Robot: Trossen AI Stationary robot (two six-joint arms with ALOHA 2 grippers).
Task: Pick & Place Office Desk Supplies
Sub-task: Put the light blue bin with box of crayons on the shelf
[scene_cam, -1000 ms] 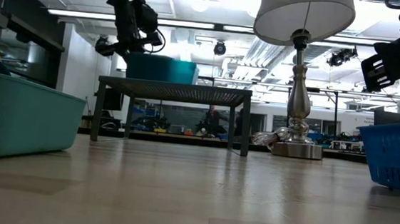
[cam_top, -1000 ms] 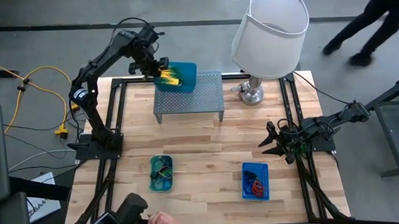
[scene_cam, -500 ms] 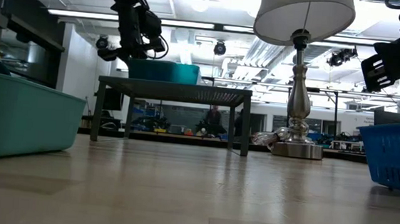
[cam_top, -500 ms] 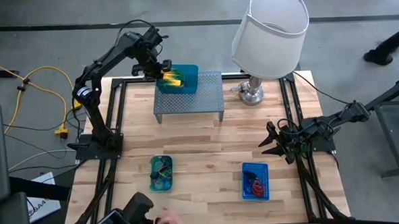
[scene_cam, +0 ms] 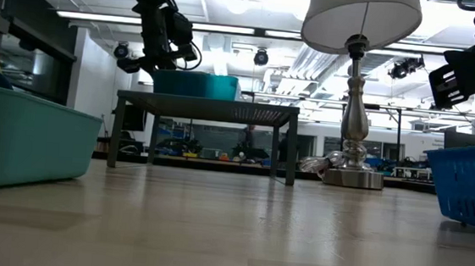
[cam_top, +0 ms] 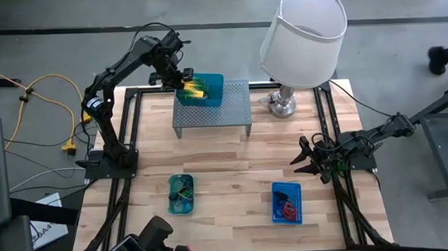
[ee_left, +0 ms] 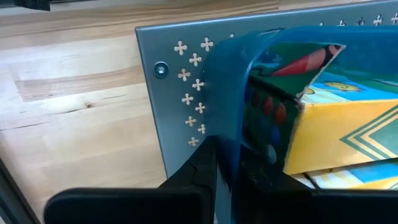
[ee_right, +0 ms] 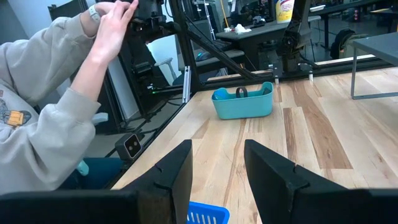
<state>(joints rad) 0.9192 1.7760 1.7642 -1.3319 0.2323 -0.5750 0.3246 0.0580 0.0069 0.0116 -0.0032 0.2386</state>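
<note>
- Left gripper (cam_top: 178, 76) at the far left of the table, fingers pinched together on the left wall of a teal tray (cam_top: 209, 90). The tray sits on the far-left part of a grey riser (cam_top: 222, 110).
- In the left wrist view the thin tray wall (ee_left: 231, 106) stands between the two dark fingers; a yellow crayon box (ee_left: 336, 127) lies inside, pressed against that wall.
- Handling, as a judgement: the tray looks like light, thin plastic that may flex and slip; a grip on the rim is workable but could tilt the load. The crayon box is light, stiff card, best taken across its flat sides.
- Yellow-green contents (cam_top: 194, 87) fill the left part of that tray; what else is in it I cannot tell.
- A second teal tray (cam_top: 181, 194), near left, holds some band loops.
- A blue basket (cam_top: 286, 202), near right, holds a red loop (cam_top: 289, 209).
- Right gripper (cam_top: 304, 163) waits at the right, above the table, fingers apart and holding nothing.
- A lamp (cam_top: 302, 33) stands far right.
</note>
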